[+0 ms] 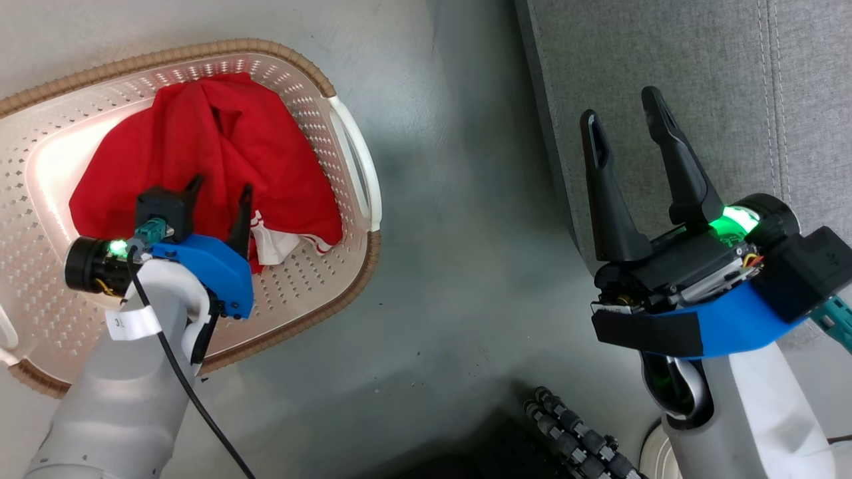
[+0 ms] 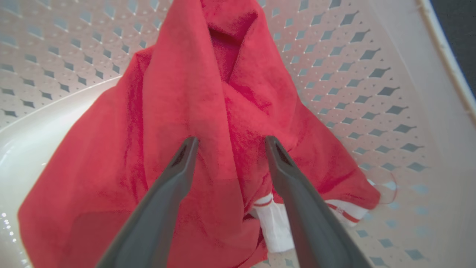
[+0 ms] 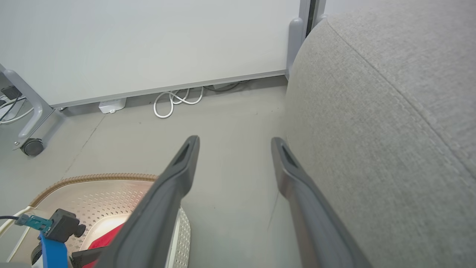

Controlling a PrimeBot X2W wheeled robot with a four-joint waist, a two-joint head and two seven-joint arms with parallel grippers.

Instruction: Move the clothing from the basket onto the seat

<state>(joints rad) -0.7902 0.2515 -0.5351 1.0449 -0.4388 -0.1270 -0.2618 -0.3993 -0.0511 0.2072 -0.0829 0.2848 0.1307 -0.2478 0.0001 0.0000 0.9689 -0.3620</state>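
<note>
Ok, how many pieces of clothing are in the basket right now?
1 that I can make out: red clothing with white trim, heaped across the middle of the basket, under the left gripper. Its folds may hide another.

Looks like a test room or lab, made up a bit like a home. In the right wrist view: big flat white board (image 3: 148, 44) at 11 o'clock, standing on a grey metal leg (image 3: 37, 111) with a small black wheel (image 3: 32, 147) at 9 o'clock. Loops of white cable (image 3: 174, 102) and a small white box (image 3: 111, 106) lying on the bare smooth grey floor (image 3: 230, 123) at 12 o'clock. Home things too: big soft grey fabric sofa seat (image 3: 390, 130) at 3 o'clock, cream plastic laundry basket with holes and a brown rim (image 3: 93, 178) at 7 o'clock.
</note>
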